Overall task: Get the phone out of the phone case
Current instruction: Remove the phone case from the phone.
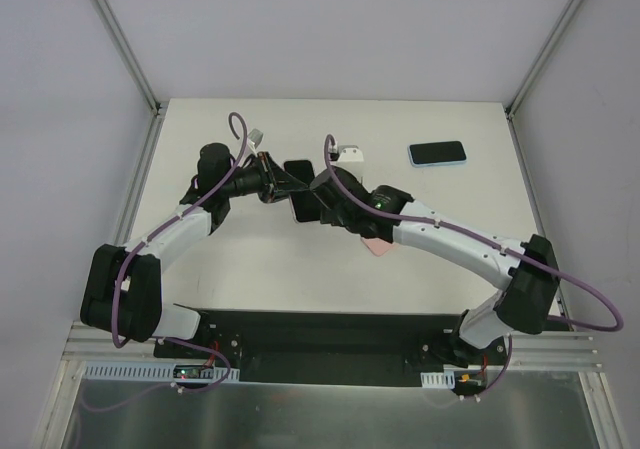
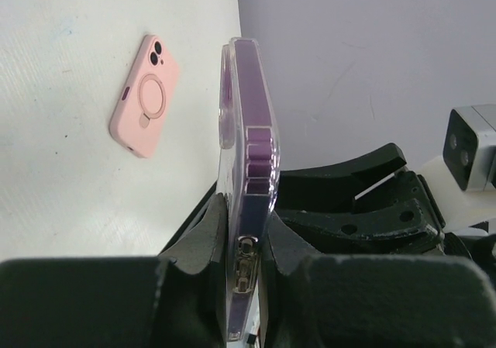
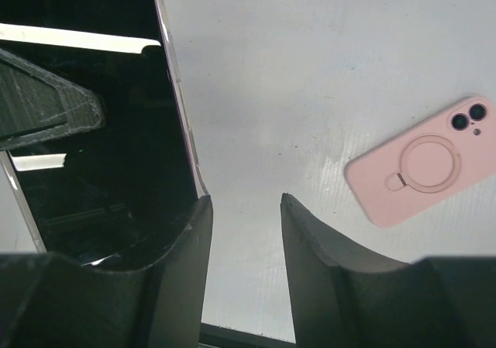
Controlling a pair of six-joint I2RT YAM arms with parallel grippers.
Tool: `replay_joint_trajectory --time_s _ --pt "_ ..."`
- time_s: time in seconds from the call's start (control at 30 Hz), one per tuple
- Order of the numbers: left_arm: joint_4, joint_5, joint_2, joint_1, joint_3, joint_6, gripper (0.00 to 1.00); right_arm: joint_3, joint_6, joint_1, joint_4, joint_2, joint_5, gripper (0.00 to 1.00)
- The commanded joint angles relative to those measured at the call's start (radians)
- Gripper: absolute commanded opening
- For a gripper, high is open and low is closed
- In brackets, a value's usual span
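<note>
A purple phone in a clear case (image 2: 252,108) stands edge-on between my left gripper's (image 2: 246,208) fingers, which are shut on its lower end and hold it above the table. In the top view the phone (image 1: 298,174) hangs between both grippers at mid-table. My right gripper (image 3: 244,201) is open and empty. The phone's dark screen (image 3: 101,131) and its clear case edge lie just outside the right gripper's left finger (image 3: 182,263), not between the fingers. In the top view the right gripper (image 1: 315,201) sits right next to the left gripper (image 1: 272,181).
A pink phone case (image 3: 422,162) lies camera-side up on the table, partly under my right arm (image 1: 378,247). A phone in a blue case (image 1: 437,154) lies at the back right. A small white block (image 1: 350,154) on the right gripper is its camera mount.
</note>
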Motion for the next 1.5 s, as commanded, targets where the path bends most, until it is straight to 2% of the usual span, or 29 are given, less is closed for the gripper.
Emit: replay_joint_trajectory --time_s 0.0,0.07,0.17,0.37,0.47,0.53,0.67,0.73,0.83,1.0,1.2,1.47 --pt "0.311 0.196 -0.151 -0.011 0.121 -0.261 0.0 -0.186 -0.037 -0.042 -0.023 0.045 -0.256 0.43" --pt "0.326 0.191 -0.153 -0.009 0.112 -0.279 0.0 -0.277 -0.003 -0.057 0.115 0.024 -0.39 0.43" --pt "0.398 0.176 -0.147 -0.009 0.094 -0.335 0.0 -0.361 0.032 -0.079 0.241 -0.013 -0.492 0.43" --pt "0.561 0.144 -0.124 -0.009 0.078 -0.472 0.0 -0.354 0.048 -0.085 0.231 0.02 -0.492 0.43" --pt "0.55 0.136 -0.134 -0.009 0.091 -0.477 0.0 -0.357 0.051 -0.091 0.225 0.031 -0.497 0.43" --pt "0.542 0.132 -0.144 -0.009 0.097 -0.474 0.0 -0.381 0.06 -0.1 0.284 0.024 -0.544 0.43" --pt "0.545 0.119 -0.15 -0.009 0.078 -0.478 0.0 -0.49 0.132 -0.131 0.531 -0.039 -0.702 0.44" --pt "0.559 0.113 -0.148 -0.009 0.059 -0.485 0.0 -0.559 0.176 -0.146 0.707 -0.062 -0.77 0.45" --pt "0.607 0.11 -0.138 -0.009 0.037 -0.512 0.0 -0.619 0.247 -0.165 0.872 -0.088 -0.814 0.46" --pt "0.697 0.099 -0.108 -0.009 0.011 -0.566 0.0 -0.688 0.388 -0.2 1.124 -0.095 -0.839 0.47" --pt "0.745 0.099 -0.096 -0.009 -0.012 -0.592 0.0 -0.747 0.469 -0.229 1.322 -0.093 -0.819 0.48" --pt "0.765 0.107 -0.081 -0.009 -0.044 -0.603 0.0 -0.715 0.428 -0.25 1.329 -0.134 -0.793 0.51"
